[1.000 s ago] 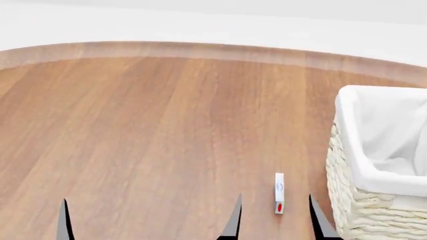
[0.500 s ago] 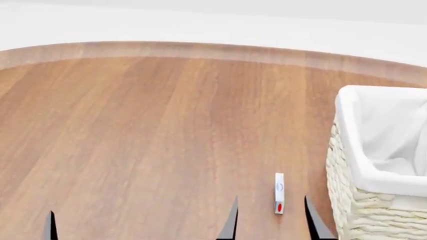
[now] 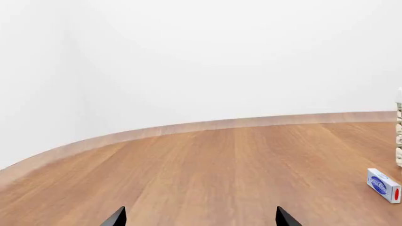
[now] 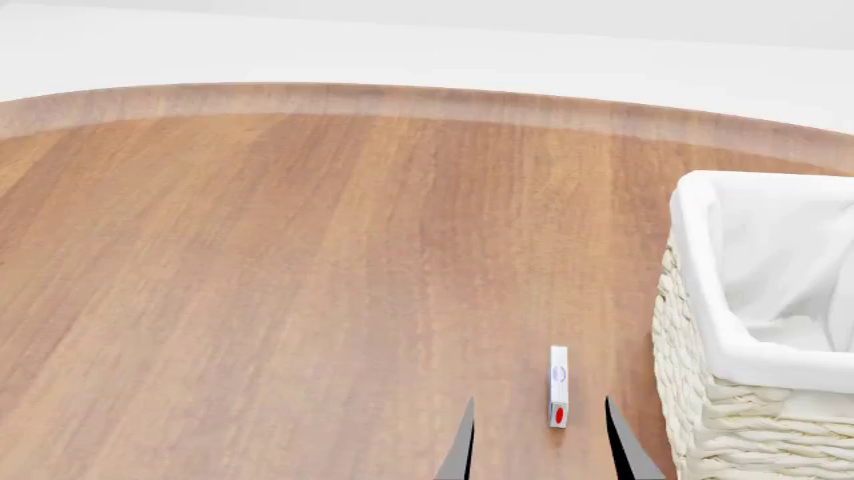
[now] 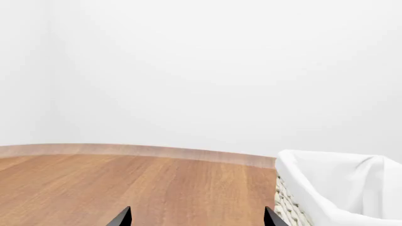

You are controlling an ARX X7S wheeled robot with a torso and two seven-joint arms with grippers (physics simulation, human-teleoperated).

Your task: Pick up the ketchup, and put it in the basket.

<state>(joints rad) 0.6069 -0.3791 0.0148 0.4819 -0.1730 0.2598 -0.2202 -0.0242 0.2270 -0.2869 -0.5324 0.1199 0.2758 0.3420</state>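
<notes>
A wooden table (image 4: 294, 280) with a lighter rounded edge band fills most of the head view, and a plain white wall (image 4: 400, 45) runs across the top. A small white box (image 4: 558, 386) with a red spot and blue oval print lies low and right of centre.

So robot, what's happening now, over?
Right end effector open, empty. Left end effector open. Ketchup not in view. Cream wicker basket at right; small white box beside it.
</notes>
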